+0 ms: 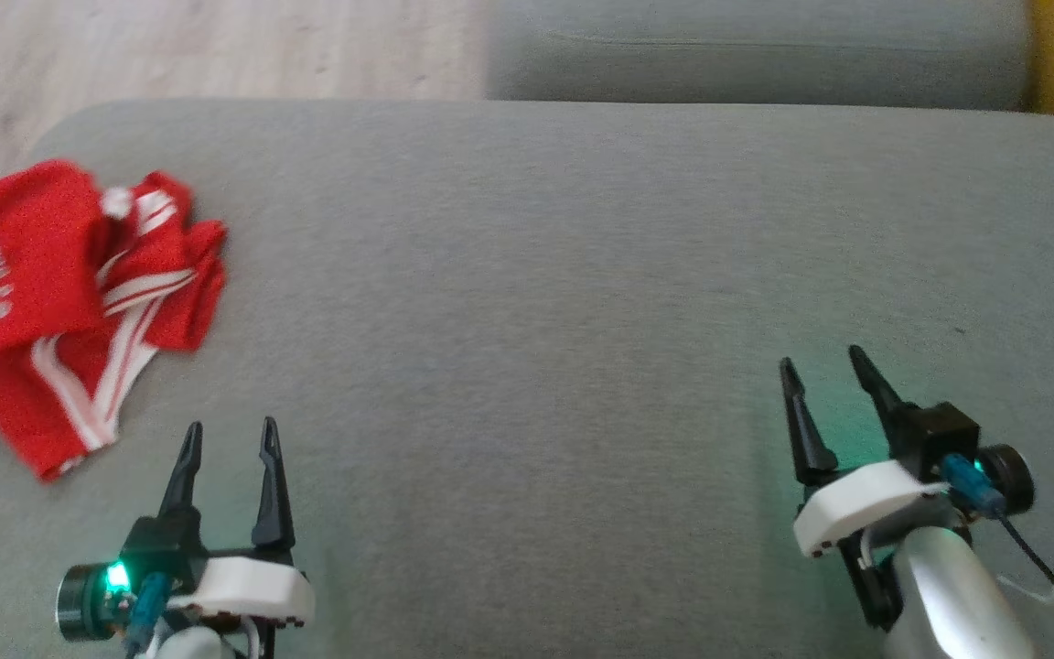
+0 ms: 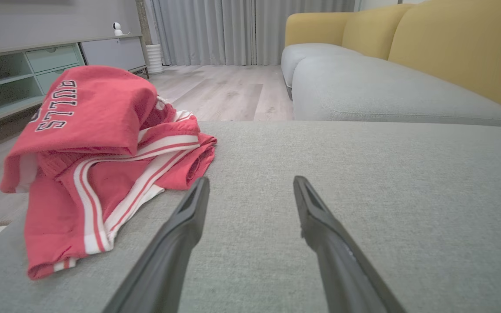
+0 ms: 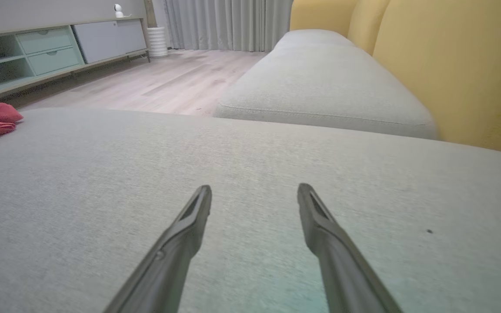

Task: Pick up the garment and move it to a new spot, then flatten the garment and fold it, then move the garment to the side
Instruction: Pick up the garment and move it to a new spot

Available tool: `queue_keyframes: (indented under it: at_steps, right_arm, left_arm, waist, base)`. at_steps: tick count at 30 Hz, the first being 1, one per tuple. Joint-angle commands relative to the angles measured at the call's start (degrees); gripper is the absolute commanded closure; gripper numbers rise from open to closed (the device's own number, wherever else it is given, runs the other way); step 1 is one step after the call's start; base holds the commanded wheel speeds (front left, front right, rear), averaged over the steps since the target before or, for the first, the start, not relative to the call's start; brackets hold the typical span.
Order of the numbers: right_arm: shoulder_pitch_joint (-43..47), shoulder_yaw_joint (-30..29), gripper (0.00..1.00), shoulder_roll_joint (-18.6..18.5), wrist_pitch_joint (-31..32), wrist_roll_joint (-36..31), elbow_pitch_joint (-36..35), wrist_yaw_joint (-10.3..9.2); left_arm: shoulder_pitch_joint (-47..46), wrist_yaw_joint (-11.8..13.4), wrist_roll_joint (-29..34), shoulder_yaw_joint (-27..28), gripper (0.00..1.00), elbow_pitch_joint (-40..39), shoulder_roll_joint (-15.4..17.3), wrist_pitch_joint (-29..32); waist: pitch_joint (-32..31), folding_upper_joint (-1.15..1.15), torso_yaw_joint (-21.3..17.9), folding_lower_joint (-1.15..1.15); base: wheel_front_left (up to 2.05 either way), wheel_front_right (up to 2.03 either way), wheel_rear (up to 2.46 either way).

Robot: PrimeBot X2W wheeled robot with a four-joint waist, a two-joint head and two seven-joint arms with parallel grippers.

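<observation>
Left end effector point(image 1: 231, 424), jaws apart, crumpled red garment point(image 1: 69, 293) near, ahead-left

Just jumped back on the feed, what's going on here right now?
Nothing is being handled yet. The red garment lies crumpled near the left edge of the grey cushion. The left end effector is open, just short of the garment and not touching it. The right end effector is open too, over bare cushion far to the right. The pickup has not begun.

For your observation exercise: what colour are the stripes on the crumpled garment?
White, on the red garment; clearest in the left wrist view.
</observation>
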Motion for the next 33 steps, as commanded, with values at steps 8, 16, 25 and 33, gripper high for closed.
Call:
queue_keyframes:
  at_steps: [8,16,25,33]
  right_arm:
    - [-3.4,7.7,0.00,0.0,-0.7,3.6,-0.3,0.44]
    - [-4.4,12.6,0.00,0.1,-0.7,5.8,1.0,0.44]
    - [-6.4,14.1,0.00,-1.8,-0.7,6.8,0.1,0.44]
    - [-8.6,14.4,0.00,-3.4,-0.7,7.4,-1.5,0.44]
  left_arm:
    - [-0.8,0.3,-1.3,2.4,0.00,-1.9,0.3,-0.6]
    - [-0.3,-0.7,-2.1,3.7,0.00,-2.2,0.3,-0.6]
    - [-11.7,-4.5,-1.7,4.8,0.00,-1.7,3.1,-0.6]
    - [-25.4,-5.3,-2.3,4.3,0.00,5.5,9.2,-0.6]
  waist:
    - [1.7,0.00,12.4,0.00]
    - [2.0,0.00,16.0,0.00]
    - [6.6,0.00,12.4,0.00]
    - [12.2,0.00,7.7,0.00]
  base:
    - [0.00,0.00,0.00]
    - [0.00,0.00,0.00]
    - [0.00,0.00,0.00]
    - [0.00,0.00,0.00]
